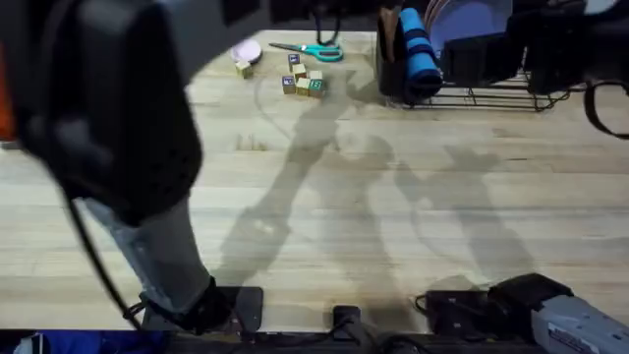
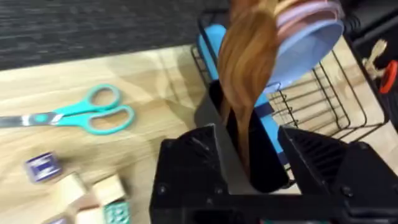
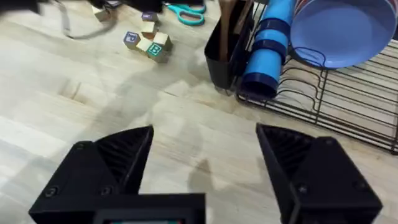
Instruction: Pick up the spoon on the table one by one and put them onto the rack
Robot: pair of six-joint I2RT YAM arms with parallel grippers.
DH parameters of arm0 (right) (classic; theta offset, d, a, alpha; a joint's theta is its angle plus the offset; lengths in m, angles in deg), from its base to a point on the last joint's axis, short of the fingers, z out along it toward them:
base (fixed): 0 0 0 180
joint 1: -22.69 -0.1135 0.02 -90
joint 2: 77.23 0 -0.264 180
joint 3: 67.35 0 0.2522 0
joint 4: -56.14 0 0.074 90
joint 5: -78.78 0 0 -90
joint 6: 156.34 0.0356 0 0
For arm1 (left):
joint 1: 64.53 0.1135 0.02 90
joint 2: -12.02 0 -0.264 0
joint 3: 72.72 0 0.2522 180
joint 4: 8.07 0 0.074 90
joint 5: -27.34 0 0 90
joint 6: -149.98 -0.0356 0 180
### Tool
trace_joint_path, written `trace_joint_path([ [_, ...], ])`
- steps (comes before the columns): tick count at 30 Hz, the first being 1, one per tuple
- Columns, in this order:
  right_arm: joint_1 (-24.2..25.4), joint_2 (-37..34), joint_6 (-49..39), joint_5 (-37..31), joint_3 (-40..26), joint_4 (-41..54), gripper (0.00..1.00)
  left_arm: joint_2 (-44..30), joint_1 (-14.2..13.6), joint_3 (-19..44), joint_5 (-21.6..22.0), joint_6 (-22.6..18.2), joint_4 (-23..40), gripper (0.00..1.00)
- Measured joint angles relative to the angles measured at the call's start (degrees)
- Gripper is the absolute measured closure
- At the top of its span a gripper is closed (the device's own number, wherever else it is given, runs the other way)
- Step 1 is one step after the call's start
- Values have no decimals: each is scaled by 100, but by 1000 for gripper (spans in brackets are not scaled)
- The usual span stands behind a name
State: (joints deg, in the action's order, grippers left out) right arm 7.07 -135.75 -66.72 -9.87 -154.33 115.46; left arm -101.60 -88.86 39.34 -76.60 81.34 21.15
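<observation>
Your left end effector releases one brown, glossy wooden spoon over the rack holder; your right end effector stands wide, empty.

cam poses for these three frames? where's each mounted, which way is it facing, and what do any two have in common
Overhead: fixed above the arm bases, looking down and forward across the light wooden plank table; left arm looms dark and blurred.
Left wrist: on the left arm, looking past its left gripper, which releases a brown wooden spoon over the black wire rack.
Right wrist: on the right arm, looking past its open right gripper toward the rack's black utensil holder.
Shared: all three show the teal-handled scissors and the rack.
</observation>
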Motion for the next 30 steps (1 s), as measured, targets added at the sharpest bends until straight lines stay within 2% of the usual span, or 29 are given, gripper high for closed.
trace_joint_path([
  [4,0,0,1,0,0,0,5,445,301,0,1,-75,588,318],
  [8,0,0,1,-2,0,0,5,865,614,0,5,-359,1409,201],
  [16,0,1,-3,-2,0,0,4,1569,1163,0,270,-861,3100,120],
  [21,-2,2,-3,-2,0,0,3,1968,1553,0,329,-997,4085,107],
  [26,0,2,-3,-2,0,0,4,2342,2089,0,352,-1081,5127,107],
  [30,-2,0,-5,-2,0,0,4,2564,2501,0,371,-1296,5917,105],
])
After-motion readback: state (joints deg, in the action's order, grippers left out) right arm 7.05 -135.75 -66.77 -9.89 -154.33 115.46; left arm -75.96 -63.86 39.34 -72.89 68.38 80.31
